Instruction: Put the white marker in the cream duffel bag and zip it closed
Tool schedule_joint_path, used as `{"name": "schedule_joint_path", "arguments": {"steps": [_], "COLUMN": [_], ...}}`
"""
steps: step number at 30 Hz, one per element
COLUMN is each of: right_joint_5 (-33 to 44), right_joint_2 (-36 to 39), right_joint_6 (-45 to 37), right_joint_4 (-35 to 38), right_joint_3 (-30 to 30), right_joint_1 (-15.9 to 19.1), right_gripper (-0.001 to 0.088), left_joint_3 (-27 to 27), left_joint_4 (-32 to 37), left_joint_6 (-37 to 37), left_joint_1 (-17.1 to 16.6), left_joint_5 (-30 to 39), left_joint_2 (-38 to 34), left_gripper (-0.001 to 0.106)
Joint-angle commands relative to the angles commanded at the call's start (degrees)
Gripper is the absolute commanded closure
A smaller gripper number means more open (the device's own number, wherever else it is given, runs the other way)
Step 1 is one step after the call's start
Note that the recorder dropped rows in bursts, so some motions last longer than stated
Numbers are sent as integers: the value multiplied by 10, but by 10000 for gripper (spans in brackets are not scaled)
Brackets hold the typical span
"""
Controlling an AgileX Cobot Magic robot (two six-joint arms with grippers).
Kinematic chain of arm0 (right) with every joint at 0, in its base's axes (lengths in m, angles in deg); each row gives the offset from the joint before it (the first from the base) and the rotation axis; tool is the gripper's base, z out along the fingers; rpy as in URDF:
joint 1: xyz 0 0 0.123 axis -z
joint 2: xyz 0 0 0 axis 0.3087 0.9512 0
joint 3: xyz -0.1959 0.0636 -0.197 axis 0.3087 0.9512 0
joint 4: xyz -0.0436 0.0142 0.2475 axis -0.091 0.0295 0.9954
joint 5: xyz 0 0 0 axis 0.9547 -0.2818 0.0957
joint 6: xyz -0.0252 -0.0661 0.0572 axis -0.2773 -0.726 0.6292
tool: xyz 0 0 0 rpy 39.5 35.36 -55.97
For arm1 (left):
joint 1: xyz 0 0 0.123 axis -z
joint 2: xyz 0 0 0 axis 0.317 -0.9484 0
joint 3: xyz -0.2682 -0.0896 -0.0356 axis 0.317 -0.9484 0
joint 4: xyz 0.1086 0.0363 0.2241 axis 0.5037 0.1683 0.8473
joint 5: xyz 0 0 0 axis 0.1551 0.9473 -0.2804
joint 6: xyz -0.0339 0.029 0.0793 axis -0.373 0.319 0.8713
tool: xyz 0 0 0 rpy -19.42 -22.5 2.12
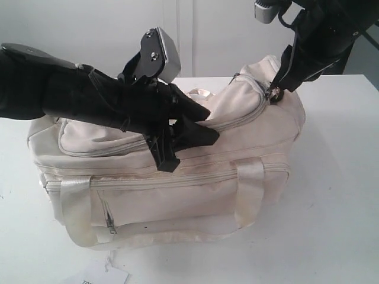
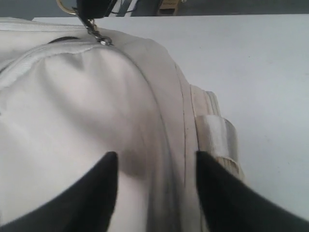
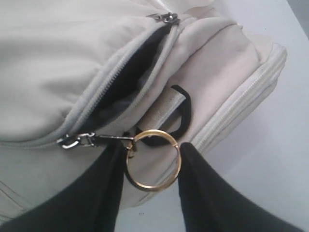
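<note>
Rests left gripper [image 2: 155, 157], jaws wide apart and empty, on top of cream duffel bag [image 1: 177, 195]. Pinches brass ring [image 3: 153, 188] of zip pull [image 3: 77, 141] between right gripper [image 3: 152, 147] fingers at bag end. Shows top zip partly open, bag resting on white table [image 1: 331, 225].

White table [image 1: 337, 207], cream duffel bag [image 1: 177, 195] atop

White table [image 1: 331, 236] had a matte top. Paper slip [image 1: 108, 276] with faint print lay at its front edge, left of middle, partly cut off. Pale panelled wall [image 1: 89, 23] stood behind.
</note>
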Motion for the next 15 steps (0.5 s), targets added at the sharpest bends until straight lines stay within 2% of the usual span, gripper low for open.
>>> {"name": "schedule_joint_path", "arguments": {"steps": [3,6,8,11,13,15], "right_joint_5": [1,1,1,0,0,1], "right_joint_2": [0,0,0,0,0,0], "right_joint_6": [0,0,0,0,0,0], "right_joint_4": [12,17,17,15,14,14], "right_joint_3": [0,0,0,0,0,0], "right_joint_1": [0,0,0,0,0,0], "right_gripper": [868,868,868,868,868,868], "left_joint_3": [19,39,54,79,94,104], "left_joint_4": [-38,-38,-38,-38,-38,-38], "left_joint_6": [3,10,14,0,-21,-30], "left_joint_1": [9,40,61,81,88,88], "left_joint_5": [17,-61,-102,-114,-151,-159], "left_joint_2": [0,-4,-18,-51,-74,-89], "left_gripper": [324,415,424,424,424,424]}}
